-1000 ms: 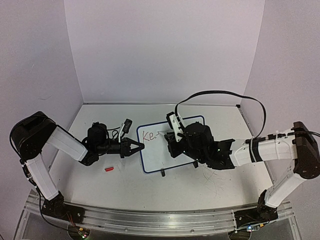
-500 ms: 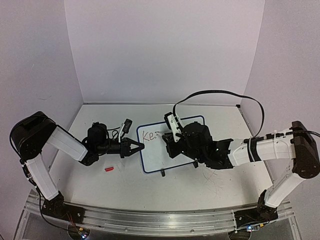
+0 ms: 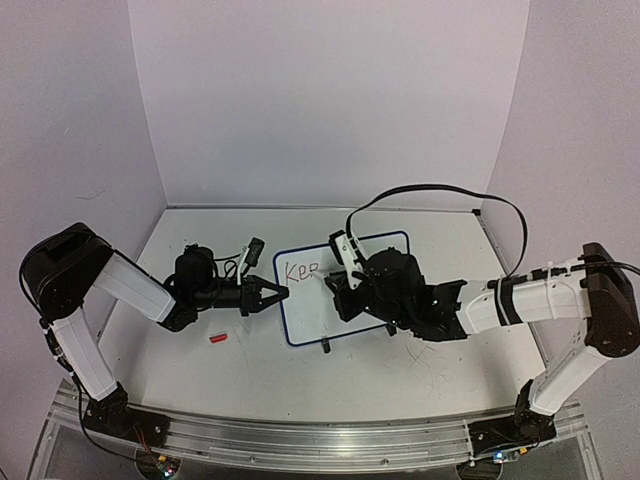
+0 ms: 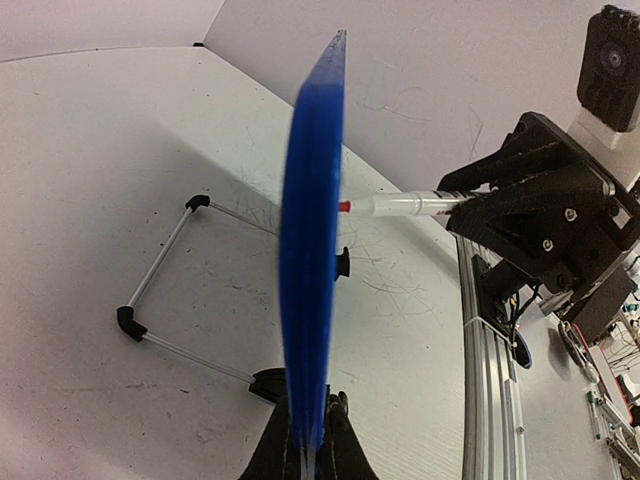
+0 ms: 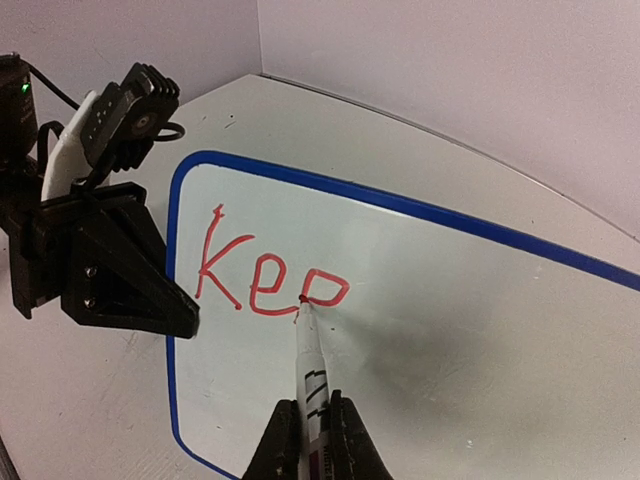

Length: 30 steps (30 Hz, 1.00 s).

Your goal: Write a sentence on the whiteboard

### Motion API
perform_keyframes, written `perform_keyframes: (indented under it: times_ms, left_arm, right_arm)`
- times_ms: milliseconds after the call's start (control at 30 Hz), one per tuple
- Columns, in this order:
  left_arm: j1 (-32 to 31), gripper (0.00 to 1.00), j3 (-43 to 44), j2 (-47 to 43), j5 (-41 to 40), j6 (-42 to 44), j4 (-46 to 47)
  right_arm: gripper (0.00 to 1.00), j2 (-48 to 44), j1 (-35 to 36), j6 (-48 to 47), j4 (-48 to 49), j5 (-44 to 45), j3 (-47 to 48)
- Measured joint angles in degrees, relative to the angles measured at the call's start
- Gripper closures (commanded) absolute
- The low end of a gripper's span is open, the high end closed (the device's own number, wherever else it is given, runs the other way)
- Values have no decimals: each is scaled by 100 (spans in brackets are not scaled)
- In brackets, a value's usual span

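Note:
The whiteboard (image 3: 300, 310) stands tilted at mid-table, white with a dark-blue rim (image 5: 176, 300); the left wrist view shows it edge-on (image 4: 310, 250). My left gripper (image 3: 283, 292) (image 4: 312, 455) is shut on its left edge. My right gripper (image 5: 312, 440) (image 3: 340, 290) is shut on a white marker (image 5: 312, 365) (image 4: 400, 205). The marker's red tip touches the board at the third letter. The sentence (image 5: 270, 280) (image 3: 298, 270) reads "Ke" in red, followed by a closed loop of a second e.
A small red cap (image 3: 219, 339) lies on the tabletop left of the board. The board's wire stand (image 4: 160, 290) and black clip feet (image 3: 325, 347) rest on the table. A black cable (image 3: 440, 186) arcs above the right arm. A metal rail (image 3: 300, 440) runs along the near edge.
The marker tip has traced the loop of the third letter, which was only a short dash one second ago. The right gripper shifted slightly. The left arm and board stayed still.

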Motion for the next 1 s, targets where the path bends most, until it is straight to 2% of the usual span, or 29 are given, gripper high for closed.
perform_keyframes:
  times_ms: [467,700,1000]
  left_arm:
    - [-2,100,0,-9,2,7,-2]
    - [-7,100,0,-30,8,47,-34]
    - [-7,100,0,-33,17,79,-39]
  right_arm:
    - [100,-183,1,24,-205,122,-149]
    - [100,-694,-64,-89,-60,-12,-470]
    - [100,-578,-162,-138,75,-38,-366]
